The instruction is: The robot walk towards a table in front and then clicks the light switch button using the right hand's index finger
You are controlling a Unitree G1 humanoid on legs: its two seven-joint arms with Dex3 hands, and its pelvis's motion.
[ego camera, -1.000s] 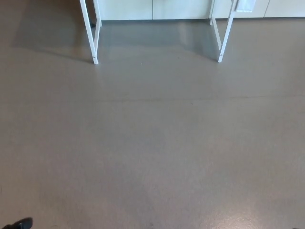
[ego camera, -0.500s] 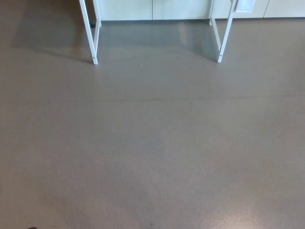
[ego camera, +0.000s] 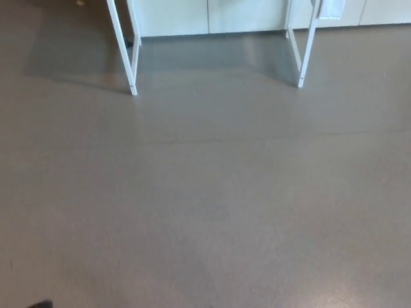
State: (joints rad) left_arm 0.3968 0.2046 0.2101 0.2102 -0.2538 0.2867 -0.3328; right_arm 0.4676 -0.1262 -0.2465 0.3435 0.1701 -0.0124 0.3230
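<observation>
Ahead, table legs [ego camera: 131, 64] on floor [ego camera: 212, 192].

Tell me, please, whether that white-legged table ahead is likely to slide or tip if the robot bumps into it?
Probably it would slide rather than stay put: the table legs are thin white tubes, suggesting a light frame, and the floor looks smooth and slightly glossy. Tipping seems less likely, since the legs stand wide apart on the floor. The tabletop is out of view, so its load is unknown.
</observation>
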